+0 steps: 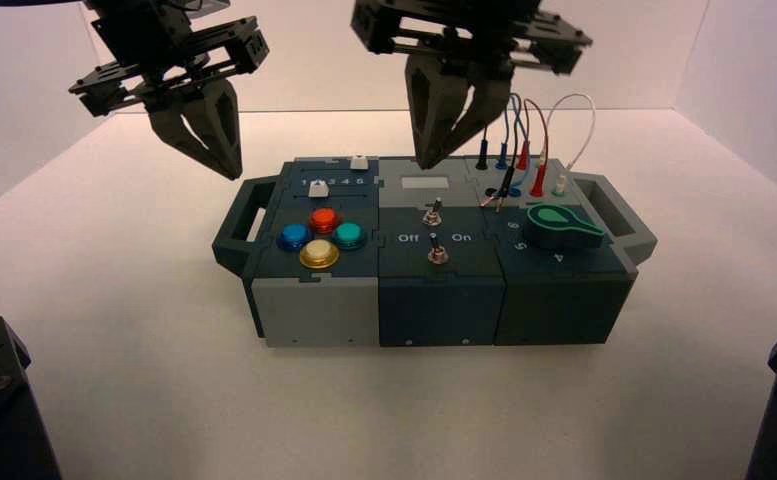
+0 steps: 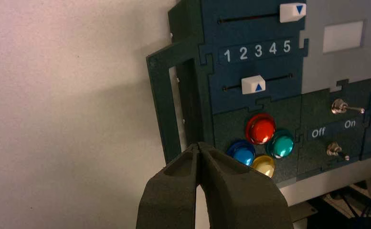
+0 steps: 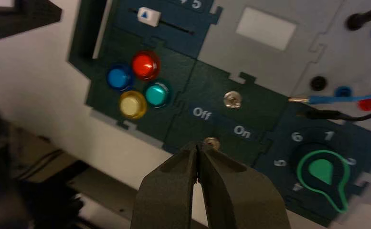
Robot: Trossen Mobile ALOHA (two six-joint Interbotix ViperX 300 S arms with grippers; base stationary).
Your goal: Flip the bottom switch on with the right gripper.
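The bottom switch (image 1: 436, 254) is a small toggle with a silver collar on the dark middle panel, nearer the box's front than the "Off/On" lettering. It also shows in the right wrist view (image 3: 212, 141) and the left wrist view (image 2: 335, 150). The top switch (image 1: 432, 213) stands behind it. My right gripper (image 1: 427, 160) is shut and empty, held above the back of the middle panel. In its wrist view the closed tips (image 3: 196, 146) sit just over the box, in line with the bottom switch. My left gripper (image 1: 232, 170) is shut and empty, raised above the box's left handle.
Red (image 1: 323, 219), blue (image 1: 293, 237), teal (image 1: 349, 235) and yellow (image 1: 319, 254) buttons sit on the left panel, with two white sliders (image 2: 253, 85) behind them. A green knob (image 1: 556, 226) and plugged wires (image 1: 524, 150) are on the right. Handles (image 1: 249, 215) stick out at both ends.
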